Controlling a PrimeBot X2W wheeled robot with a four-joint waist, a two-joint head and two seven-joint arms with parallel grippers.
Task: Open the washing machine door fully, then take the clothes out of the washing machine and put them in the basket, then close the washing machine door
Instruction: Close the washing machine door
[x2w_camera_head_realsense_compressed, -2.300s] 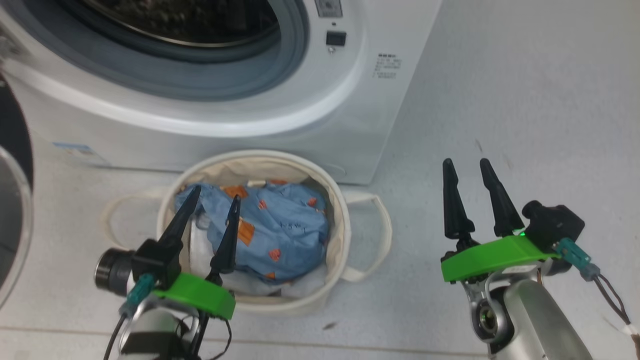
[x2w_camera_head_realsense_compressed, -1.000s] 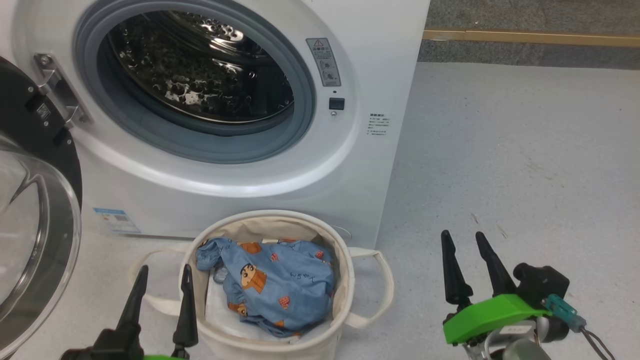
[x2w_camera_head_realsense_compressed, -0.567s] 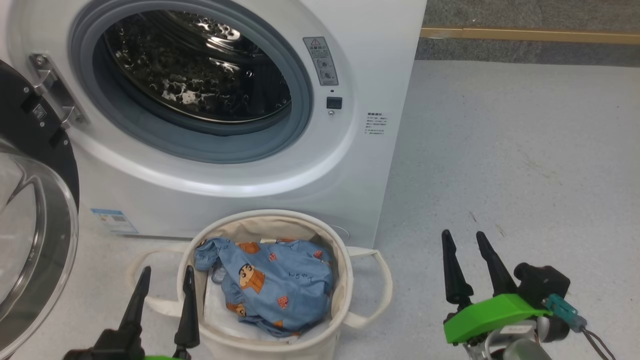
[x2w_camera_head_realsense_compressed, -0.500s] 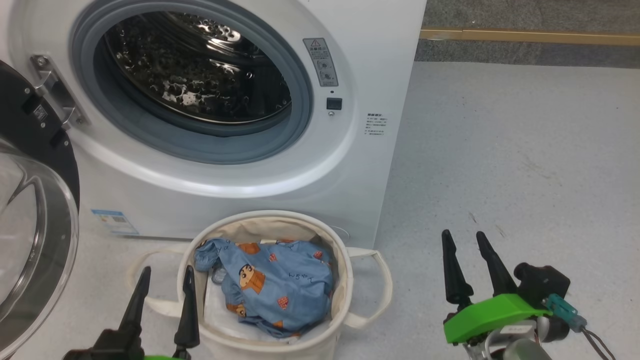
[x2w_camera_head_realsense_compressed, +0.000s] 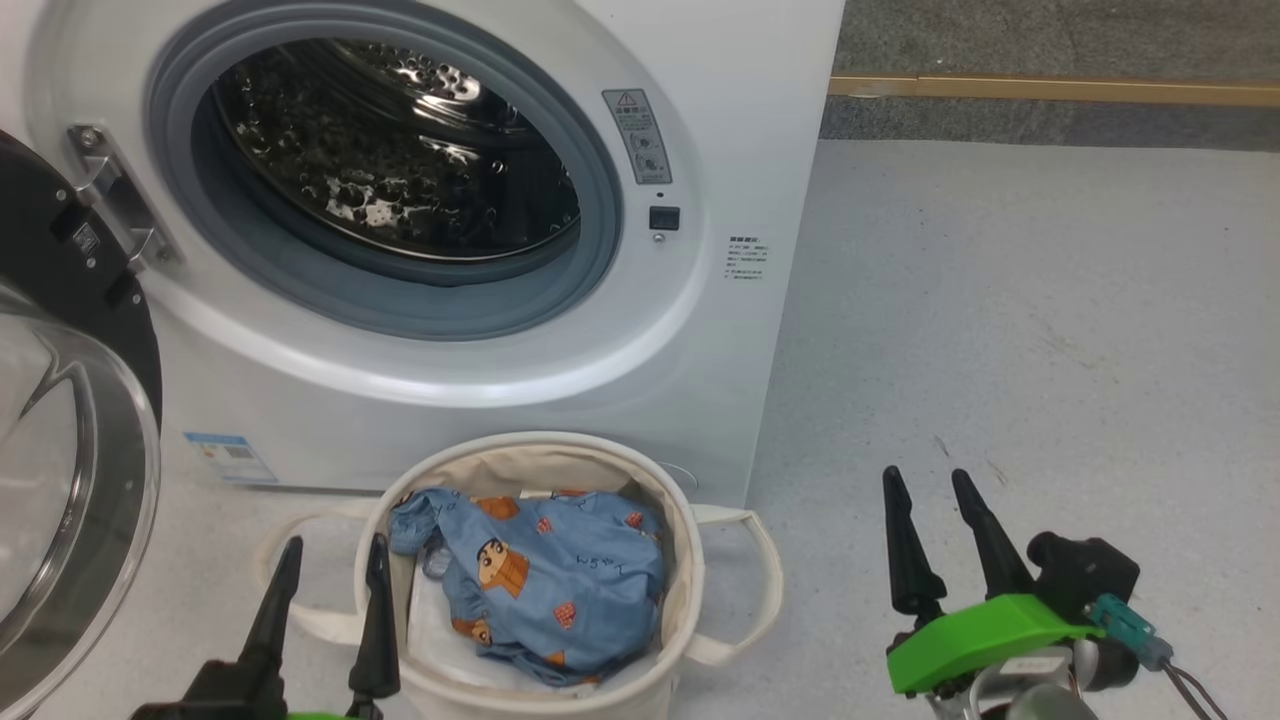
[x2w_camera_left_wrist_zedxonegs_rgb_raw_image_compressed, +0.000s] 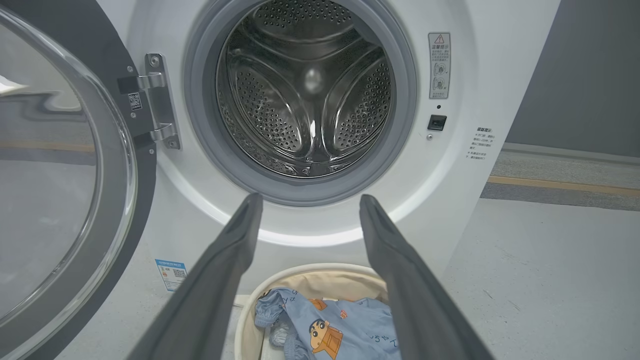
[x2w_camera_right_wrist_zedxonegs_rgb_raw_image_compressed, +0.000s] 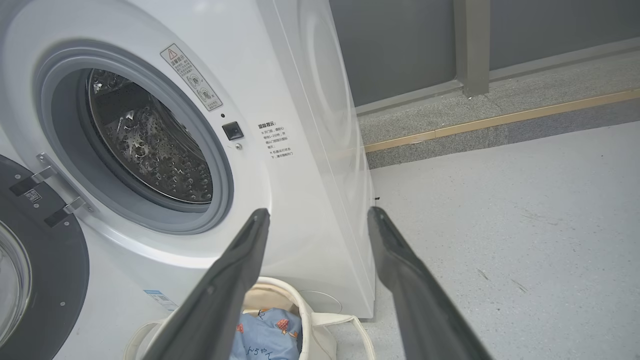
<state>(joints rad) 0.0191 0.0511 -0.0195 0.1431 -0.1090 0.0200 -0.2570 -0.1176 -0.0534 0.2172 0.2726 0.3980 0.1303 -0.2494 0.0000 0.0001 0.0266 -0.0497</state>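
The left gripper (x2w_camera_head_realsense_compressed: 333, 548) hovers just left of the basket (x2w_camera_head_realsense_compressed: 686, 600) and the right gripper (x2w_camera_head_realsense_compressed: 923, 476) well to its right, both with fingers spread wide and holding nothing. The clothes (x2w_camera_head_realsense_compressed: 545, 590) lie bunched inside the basket, which stands on the floor close against the washing machine (x2w_camera_head_realsense_compressed: 700, 330). Its drum (x2w_camera_left_wrist_zedxonegs_rgb_raw_image_compressed: 310, 95) looks empty, so unloading seems done. Closing is the step in hand: the washing machine door (x2w_camera_head_realsense_compressed: 45, 255), swung out at the left, needs a steady push rightward onto the opening until it latches
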